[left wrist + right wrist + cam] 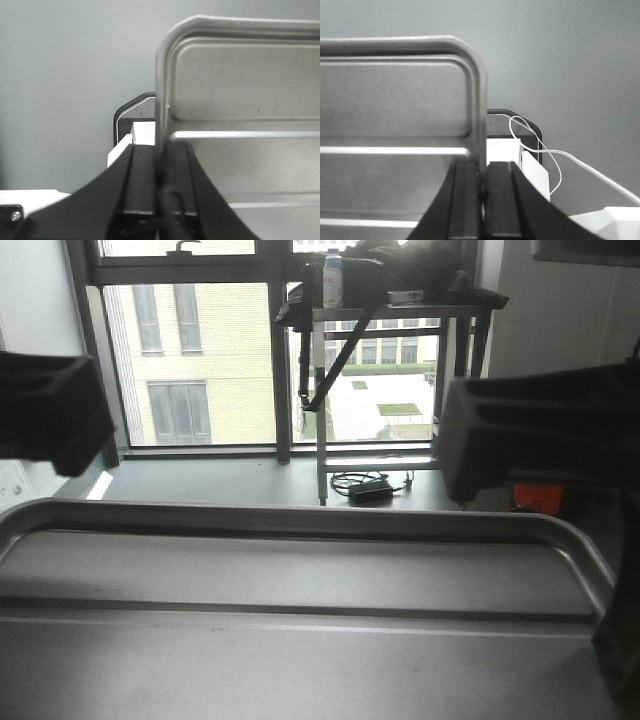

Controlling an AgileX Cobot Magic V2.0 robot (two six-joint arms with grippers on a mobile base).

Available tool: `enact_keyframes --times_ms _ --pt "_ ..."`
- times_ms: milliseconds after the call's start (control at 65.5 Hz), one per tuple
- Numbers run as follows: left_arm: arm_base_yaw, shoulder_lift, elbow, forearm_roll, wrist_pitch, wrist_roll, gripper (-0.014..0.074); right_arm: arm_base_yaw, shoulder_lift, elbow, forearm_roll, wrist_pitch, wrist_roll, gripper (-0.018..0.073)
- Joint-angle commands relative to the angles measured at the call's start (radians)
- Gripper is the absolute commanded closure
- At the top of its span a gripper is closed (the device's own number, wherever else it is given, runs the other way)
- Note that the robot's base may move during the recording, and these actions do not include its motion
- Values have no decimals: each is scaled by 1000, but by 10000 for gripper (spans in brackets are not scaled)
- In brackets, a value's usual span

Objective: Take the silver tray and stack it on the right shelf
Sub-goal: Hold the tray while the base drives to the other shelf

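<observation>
The silver tray (300, 640) fills the lower half of the front view, held level and close to the camera, with its rolled rim arching across the frame. My left gripper (161, 155) is shut on the tray's left rim, one finger on each side of the edge. My right gripper (482, 172) is shut on the right rim in the same way. The tray floor (240, 85) with its raised ridges shows in the left wrist view, and the tray (395, 100) shows again in the right wrist view. In the front view the two grippers are dark blocks at left (50, 415) and right (520, 435). The right shelf is out of view.
Straight ahead is a large window (200, 360). A steel-legged table (390, 310) in front of it carries a bottle and a dark bag. A cable with a power brick (370, 488) lies on the floor, and an orange object (540, 498) sits at the right. A white cable (540, 150) hangs below my right wrist.
</observation>
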Motion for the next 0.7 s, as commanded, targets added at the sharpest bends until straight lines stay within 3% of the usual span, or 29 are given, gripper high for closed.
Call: enact_keyframes --times_ms 0,687 --pt "-2 -21 -20 49 204 9 697 -7 -22 -20 -60 77 -6 501" --pt "-2 -21 -20 49 204 9 697 -7 -22 -20 -60 77 -6 501"
